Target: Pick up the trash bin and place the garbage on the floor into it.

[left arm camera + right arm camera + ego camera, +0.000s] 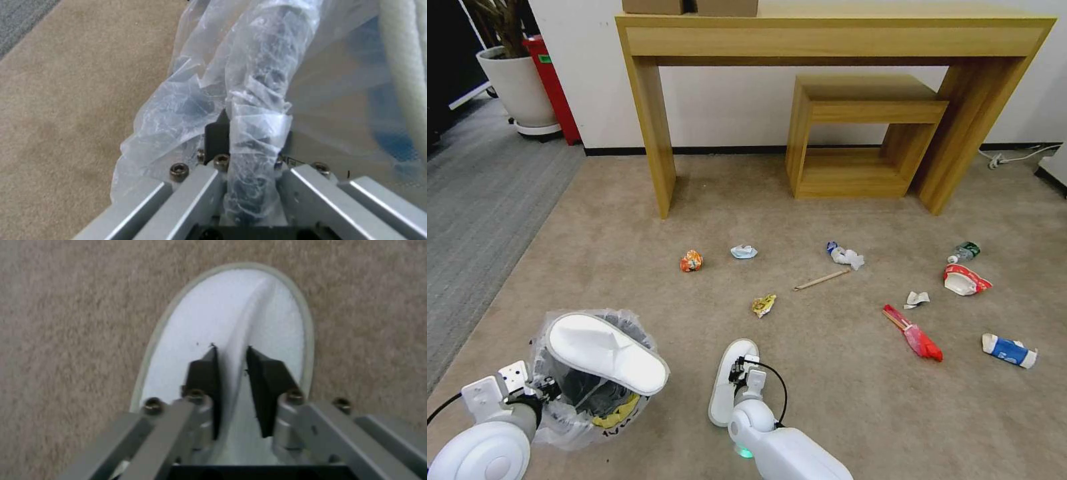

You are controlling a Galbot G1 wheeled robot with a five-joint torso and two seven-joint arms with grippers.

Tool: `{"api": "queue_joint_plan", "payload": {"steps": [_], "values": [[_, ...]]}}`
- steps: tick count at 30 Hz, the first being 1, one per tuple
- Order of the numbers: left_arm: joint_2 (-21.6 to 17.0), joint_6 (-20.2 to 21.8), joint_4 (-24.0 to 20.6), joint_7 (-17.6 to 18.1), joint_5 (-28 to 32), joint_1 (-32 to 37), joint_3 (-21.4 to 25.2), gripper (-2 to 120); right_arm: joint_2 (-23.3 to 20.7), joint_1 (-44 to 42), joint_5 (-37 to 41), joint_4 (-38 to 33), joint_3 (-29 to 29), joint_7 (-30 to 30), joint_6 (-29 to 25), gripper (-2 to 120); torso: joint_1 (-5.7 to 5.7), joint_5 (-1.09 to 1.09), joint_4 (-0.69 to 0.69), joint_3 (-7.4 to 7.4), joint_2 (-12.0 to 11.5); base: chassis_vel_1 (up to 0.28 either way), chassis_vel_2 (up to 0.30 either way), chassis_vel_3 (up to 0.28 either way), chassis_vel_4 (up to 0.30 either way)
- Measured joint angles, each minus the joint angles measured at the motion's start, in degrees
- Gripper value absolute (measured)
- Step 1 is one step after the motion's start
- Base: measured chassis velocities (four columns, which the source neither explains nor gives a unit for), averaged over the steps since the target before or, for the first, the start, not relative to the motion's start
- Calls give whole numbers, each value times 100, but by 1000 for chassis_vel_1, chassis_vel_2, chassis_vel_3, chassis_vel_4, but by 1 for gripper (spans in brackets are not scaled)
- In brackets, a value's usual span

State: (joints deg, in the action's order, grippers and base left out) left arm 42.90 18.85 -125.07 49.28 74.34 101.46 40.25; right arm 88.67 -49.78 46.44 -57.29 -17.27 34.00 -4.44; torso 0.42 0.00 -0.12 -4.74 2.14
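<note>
The trash bin (pixel 577 400), black with a crinkly plastic liner, is at the lower left, and a white slipper (pixel 607 350) lies across its mouth. My left gripper (pixel 542 389) is shut on the bin's bag-wrapped rim (pixel 260 100). My right gripper (pixel 231 351) is closing on a raised fold of the second white slipper (pixel 725 380), which lies on the beige carpet (pixel 840 400). More garbage lies beyond: an orange wrapper (pixel 691 261), yellow wrapper (pixel 764 305), wooden stick (pixel 822 280), red wrapper (pixel 917 337), blue-white carton (pixel 1009 351), red-white bowl (pixel 964 280) and green-label bottle (pixel 964 252).
A tall wooden console table (pixel 650 133) stands against the far wall, with a smaller wooden table (pixel 860 107) under it. Grey ribbed carpet (pixel 474 200) runs along the left. A white plant pot (pixel 517 83) and a red bin (pixel 550 80) stand at the far left. A cable (pixel 1014 157) lies at the far right.
</note>
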Motion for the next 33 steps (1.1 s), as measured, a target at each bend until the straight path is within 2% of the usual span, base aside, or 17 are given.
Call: {"api": "queue_joint_plan", "payload": {"steps": [3, 13, 21, 24, 25, 28, 33], "values": [[-2, -7, -34, -1, -15, 17, 3, 0, -49, 18, 38, -136, 5, 56, 2, 2, 0, 0, 0, 0, 0, 0, 0, 0, 0], [-9, -35, -60, -2, -53, 53, 41, 0, -186, 29, 77, -442, 4, 47, 19, 0, 0, 0, -1, 0, 0, 0, 0, 0, 0], [-75, -45, -96, 26, 140, -17, 88, 0, -457, 178, -509, -1504, 66, -1070, -860, 0, 0, 1, -1, 0, 0, 0, 0, 0, 0], [-93, -23, -109, 90, 288, -83, 91, 0, -591, 557, -709, -2040, 121, -2134, -1525, 0, 0, -1, -1, 0, 0, 0, 0, 0, 0], [-93, -23, -109, 90, 288, -83, 91, 0, -591, 557, -709, -2040, 121, -2134, -1525, 0, 0, -1, -1, 0, 0, 0, 0, 0, 0], [-105, -22, -17, 96, 343, -158, 59, 0, -663, 921, -431, -2421, 92, -2840, -1754, 0, 0, -1, -1, 0, 0, 0, 0, 0, 0], [-58, -20, 126, 111, 355, -232, -5, 0, -666, 1176, -37, -2719, -122, -2991, -1701, 0, 0, -1, 0, 0, 0, 0, 0, 0, 0]]}}
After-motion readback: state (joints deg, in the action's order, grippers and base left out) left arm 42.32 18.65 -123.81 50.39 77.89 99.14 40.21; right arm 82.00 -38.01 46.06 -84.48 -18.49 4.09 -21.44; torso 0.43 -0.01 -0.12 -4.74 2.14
